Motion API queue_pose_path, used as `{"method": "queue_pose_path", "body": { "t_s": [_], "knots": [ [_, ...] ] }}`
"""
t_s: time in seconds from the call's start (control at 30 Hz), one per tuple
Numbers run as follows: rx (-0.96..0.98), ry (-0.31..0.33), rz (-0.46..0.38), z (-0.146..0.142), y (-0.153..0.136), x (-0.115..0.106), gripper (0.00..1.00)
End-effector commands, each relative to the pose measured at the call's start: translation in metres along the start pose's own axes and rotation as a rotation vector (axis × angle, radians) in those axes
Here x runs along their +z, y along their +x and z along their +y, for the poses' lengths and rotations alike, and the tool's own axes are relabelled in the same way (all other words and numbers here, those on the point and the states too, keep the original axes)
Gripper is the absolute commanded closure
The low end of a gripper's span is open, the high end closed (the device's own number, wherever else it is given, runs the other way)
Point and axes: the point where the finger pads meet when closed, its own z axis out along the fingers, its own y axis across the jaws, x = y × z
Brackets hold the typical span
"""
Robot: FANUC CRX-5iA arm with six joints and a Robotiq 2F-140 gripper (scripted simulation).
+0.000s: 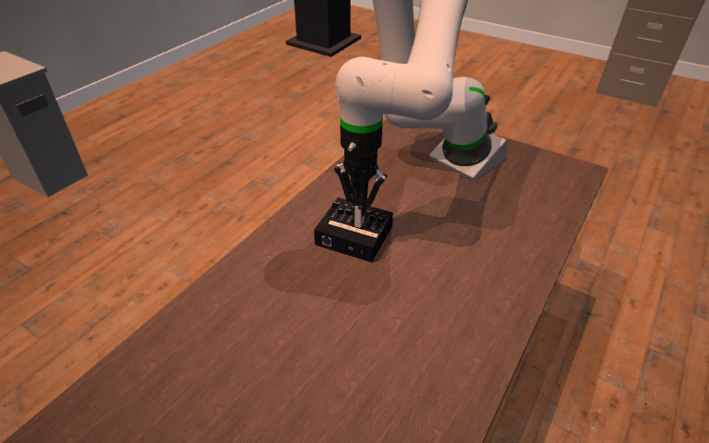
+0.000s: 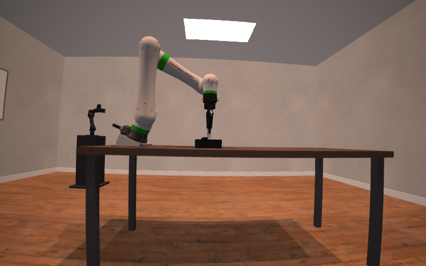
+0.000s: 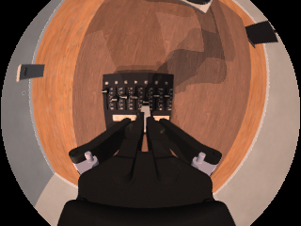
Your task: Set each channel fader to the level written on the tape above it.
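The lighting desk (image 1: 344, 243) (image 2: 207, 143) (image 3: 117, 87) is a small black box that stands flat on the table (image 1: 366, 339) (image 2: 282, 152). A pale tape strip (image 1: 340, 226) (image 3: 126, 116) runs along its top near the faders. My gripper (image 1: 357, 223) (image 2: 208, 135) (image 3: 145, 112) is shut, fingers pressed together, pointing straight down. Its tips reach the desk's top about at the middle of the fader row, close to the tape. The numbers on the tape and the fader positions are too small to read.
The robot base (image 1: 469, 151) (image 2: 133, 138) stands on the far end of the table. A grey cabinet (image 1: 30, 125), a filing cabinet (image 1: 648, 49) and a black pedestal (image 1: 321, 26) (image 2: 90, 157) stand on the floor around the table.
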Motion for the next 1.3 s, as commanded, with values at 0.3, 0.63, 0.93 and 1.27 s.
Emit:
{"method": "queue_pose_path", "body": {
  "t_s": [0.3,0.63,0.93,1.27],
  "knots": [
    [0.000,0.000,0.000,0.000,0.005,0.000,1.00],
    [0.000,0.000,0.000,0.000,0.010,0.000,1.00],
    [0.000,0.000,0.000,0.000,0.013,0.000,1.00],
    [0.000,0.000,0.000,0.000,0.014,0.000,1.00]
  ]
}}
